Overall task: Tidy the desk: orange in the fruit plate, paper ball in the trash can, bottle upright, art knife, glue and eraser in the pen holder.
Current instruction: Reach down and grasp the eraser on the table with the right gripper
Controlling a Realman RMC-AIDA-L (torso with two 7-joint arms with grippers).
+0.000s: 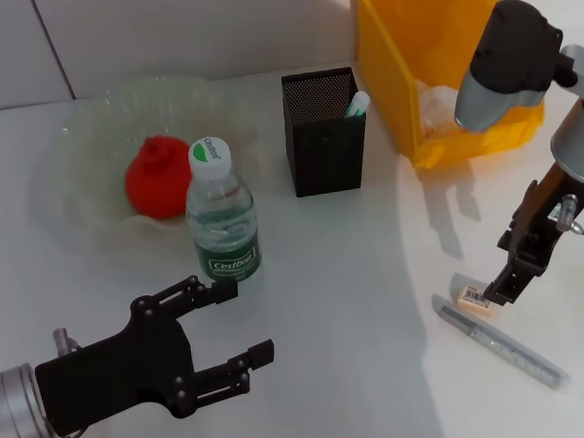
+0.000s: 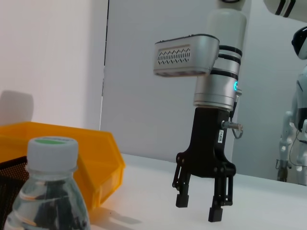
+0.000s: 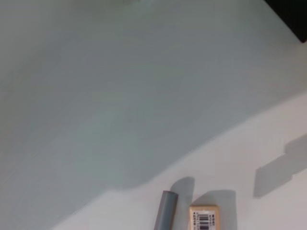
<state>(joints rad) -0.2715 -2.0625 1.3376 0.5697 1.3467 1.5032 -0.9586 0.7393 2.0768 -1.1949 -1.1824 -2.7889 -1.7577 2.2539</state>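
In the head view, the orange [image 1: 157, 175] sits in the fruit plate [image 1: 73, 174] at the far left of the white table [image 1: 358, 305]. The bottle [image 1: 222, 224] stands upright just in front of the plate, white cap up. The black pen holder [image 1: 323, 132] stands at mid-table with a green-and-white item [image 1: 356, 103] leaning in its right corner. To its right is the yellow trash can [image 1: 431, 59], with something white, apparently the paper ball [image 1: 436, 101], inside. The left gripper [image 1: 241, 323] hovers low at the near left, fingers spread apart and holding nothing, just short of the bottle. The right gripper [image 1: 500, 293] points down at the right, its tips right above the eraser [image 1: 475, 298]. The art knife [image 1: 501, 347] lies flat just beside the eraser, on the near side.

In the left wrist view, the bottle [image 2: 48, 191] fills the near corner, with the trash can [image 2: 72, 158] behind it and a sliver of the pen holder [image 2: 9, 187] at the edge. Farther off, the right gripper [image 2: 199, 208] hangs vertically, its two fingers parted with a clear gap and nothing between them.

In the right wrist view, the eraser [image 3: 204, 218] lies on the table [image 3: 120, 96] with its barcode up. The grey end of the art knife [image 3: 165, 211] lies just beside it, apart.
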